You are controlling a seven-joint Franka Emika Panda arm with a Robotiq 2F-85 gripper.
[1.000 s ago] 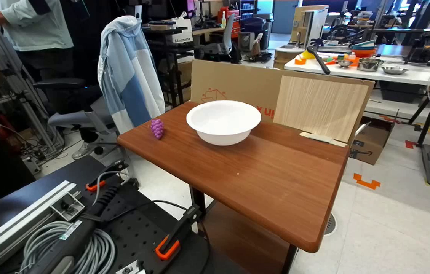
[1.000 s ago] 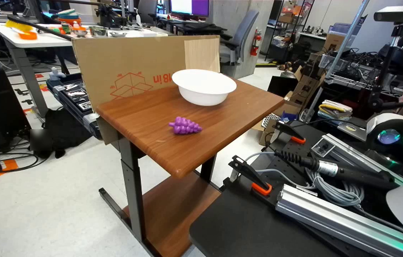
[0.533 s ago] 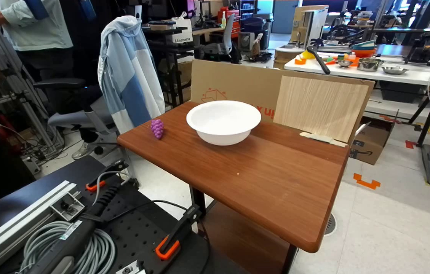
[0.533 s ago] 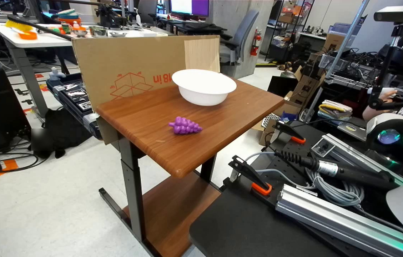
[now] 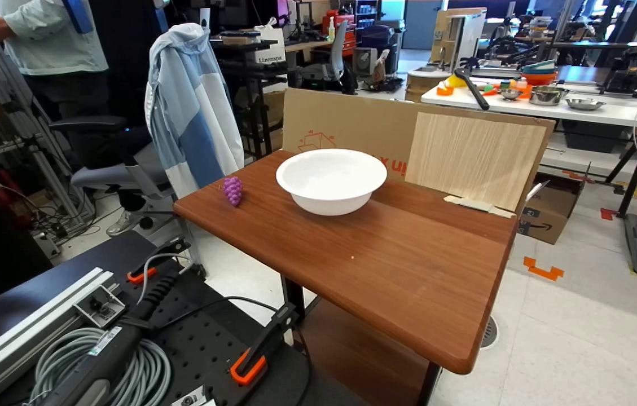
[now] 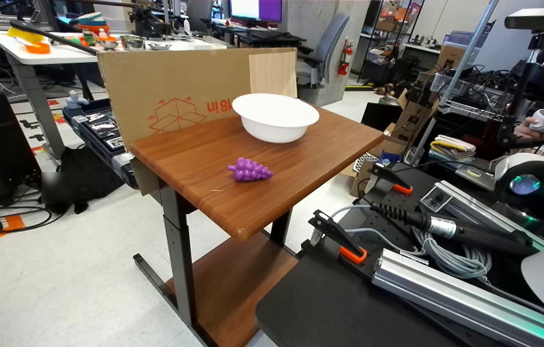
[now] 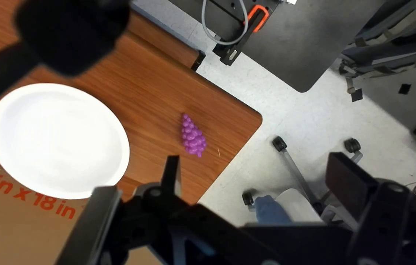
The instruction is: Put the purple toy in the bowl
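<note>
You have your end effector (image 7: 255, 172) spread wide apart. The purple toy (image 7: 193, 137) lies on the worktop (image 7: 149, 84), near the white bowl (image 7: 58, 141).

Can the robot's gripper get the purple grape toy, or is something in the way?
Probably yes: the gripper is open, the purple toy lies uncovered on the table, and the white bowl sits apart from it. I can't judge the distance.

In front of me, a brown wood-grain table (image 5: 408, 276) stands on brightly lit pale floor (image 5: 583, 332), a cardboard panel (image 6: 180, 77) standing along one edge. Beyond it are a cluttered white desk (image 6: 59, 57), a grey office chair (image 6: 332, 43), a concrete pillar (image 6: 310, 19) and a red fire extinguisher (image 6: 345, 59).
</note>
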